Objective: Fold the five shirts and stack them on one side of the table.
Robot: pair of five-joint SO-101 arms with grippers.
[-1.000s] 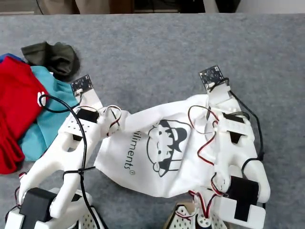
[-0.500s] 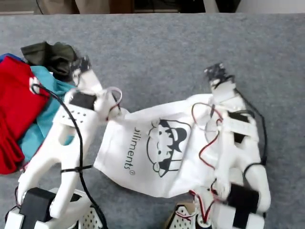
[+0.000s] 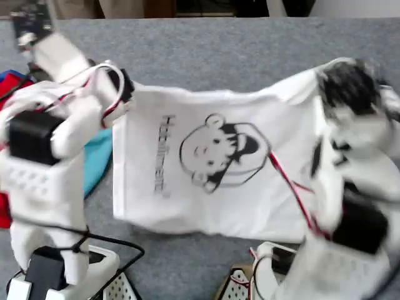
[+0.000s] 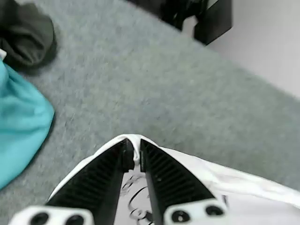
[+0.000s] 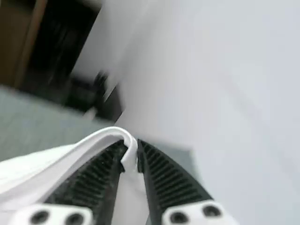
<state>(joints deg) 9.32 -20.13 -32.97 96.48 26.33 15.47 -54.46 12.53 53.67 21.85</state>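
Observation:
A white shirt (image 3: 212,162) with a black cartoon print hangs stretched between both arms above the grey table (image 3: 206,50). My left gripper (image 3: 125,87) is shut on its left top corner; the wrist view shows the gripper (image 4: 133,157) pinching white cloth (image 4: 225,180). My right gripper (image 3: 322,75) is shut on the right top corner, and its wrist view shows the gripper (image 5: 132,152) clamped on a white fold (image 5: 61,157). A teal shirt (image 3: 97,156), a red shirt (image 3: 5,212) and a dark olive shirt (image 4: 23,33) lie piled at the left.
The pile of shirts lies along the table's left edge, partly hidden behind my left arm (image 3: 50,156). Bare grey felt stretches behind the lifted shirt. The arm bases (image 3: 94,275) stand at the front edge. A wall (image 5: 225,70) and dark furniture (image 4: 206,18) are beyond the table.
Both arms have risen and spread apart, lifting the white shirt off the table. The shirt went from crumpled on the felt to hanging spread between the two grippers.

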